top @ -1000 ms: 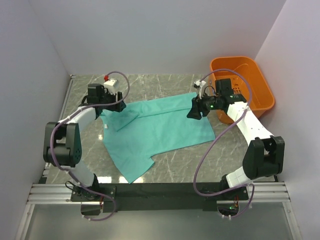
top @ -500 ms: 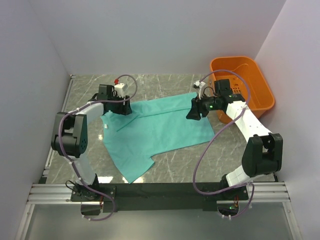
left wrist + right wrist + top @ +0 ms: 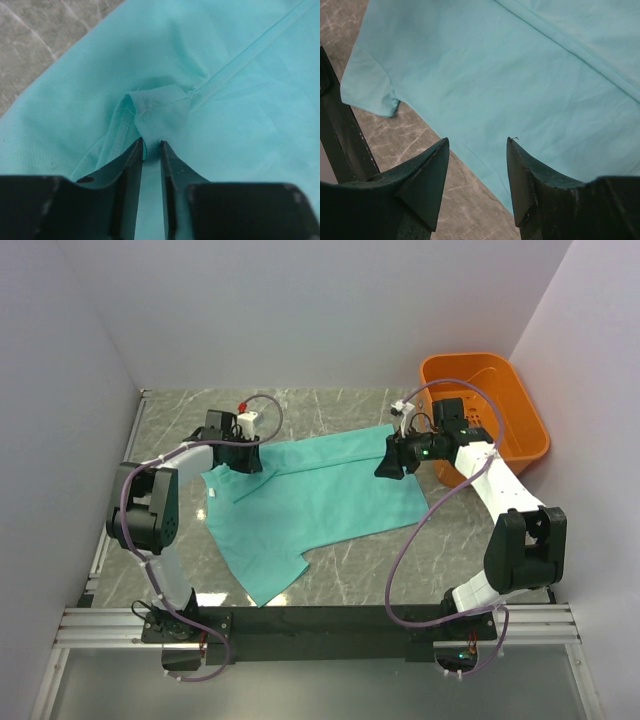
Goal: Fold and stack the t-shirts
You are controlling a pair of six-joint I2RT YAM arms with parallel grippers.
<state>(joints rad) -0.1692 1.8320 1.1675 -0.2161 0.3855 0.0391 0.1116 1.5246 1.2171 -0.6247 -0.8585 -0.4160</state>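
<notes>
T-shirt: a plain teal t-shirt (image 3: 320, 495) lies spread on the marbled desk (image 3: 340, 405), between the two arms and mostly flat, with one corner reaching toward the near edge.
Left fingers: the left fingers (image 3: 131, 170) are drawn close together with only a narrow slit between the tips, and they pinch a small raised fold of the t-shirt at its far-left part.
Cloth at the left fingers: the fabric puckers into a little ridge just ahead of the tips, and a stitched seam (image 3: 250, 55) runs away from that ridge toward the upper right of the left wrist view.
Right fingers: the right fingers (image 3: 427, 170) are spread wide and grip nothing; they hang over the right edge of the t-shirt (whether they touch the cloth cannot be told).
Under the right fingers: the cloth's edge crosses the gap between the tips — teal fabric on one side, bare desk on the other — and a sleeve (image 3: 370, 85) lies flat toward the upper left of the right wrist view.
Basket: an orange plastic basket (image 3: 535, 425) stands at the far right of the desk, behind the right arm and apart from the t-shirt.
</notes>
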